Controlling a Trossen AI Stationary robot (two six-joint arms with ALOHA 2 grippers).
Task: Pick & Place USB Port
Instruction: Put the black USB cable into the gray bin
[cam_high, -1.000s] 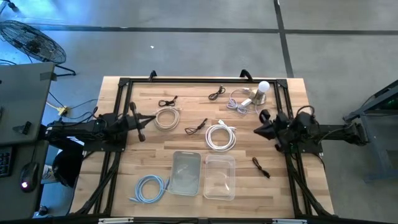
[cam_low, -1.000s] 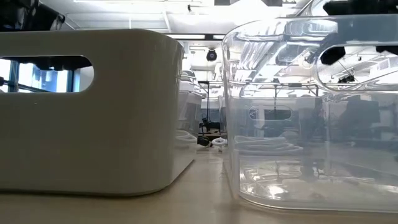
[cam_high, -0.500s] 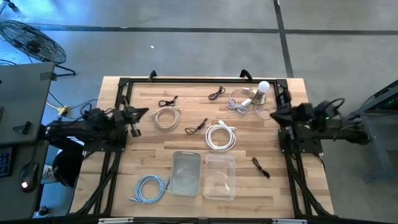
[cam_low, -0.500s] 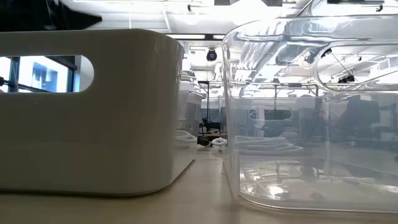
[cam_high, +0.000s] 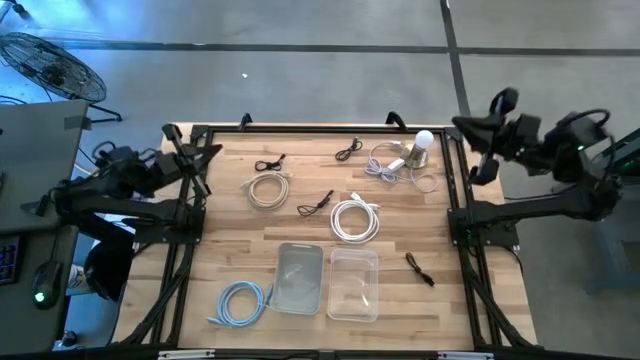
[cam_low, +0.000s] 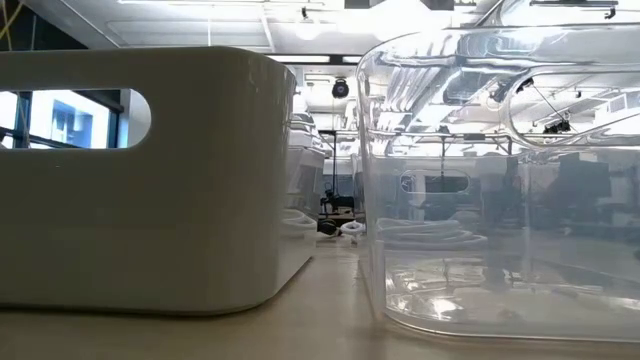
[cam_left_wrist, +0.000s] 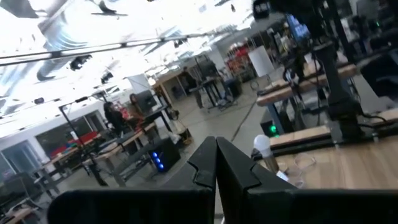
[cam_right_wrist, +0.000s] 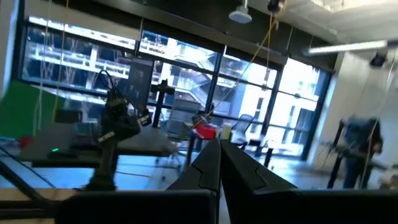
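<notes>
Several coiled cables lie flat on the wooden table: two white coils (cam_high: 268, 189) (cam_high: 354, 219), a blue one (cam_high: 240, 303), small black ones (cam_high: 316, 204) (cam_high: 418, 268), and a clear cable beside a white plug (cam_high: 418, 148). I cannot tell which of them is the USB port. My left gripper (cam_high: 205, 152) hangs shut in the air over the table's left edge, its fingers (cam_left_wrist: 216, 155) pressed together. My right gripper (cam_high: 462, 126) is raised high over the far right corner, also shut (cam_right_wrist: 219, 155). Neither holds anything.
Two bins stand side by side near the front edge, a whitish one (cam_high: 298, 277) (cam_low: 140, 180) and a clear one (cam_high: 353, 284) (cam_low: 500, 180). A black frame (cam_high: 320, 130) runs around the table. A desk and a fan (cam_high: 50, 70) stand left of it.
Both arms have risen steeply from low over the table's sides to high in the air, the right one higher. The right gripper has rolled and tipped up from slanting down to about level. Both have stayed shut, and nothing on the table has moved.
</notes>
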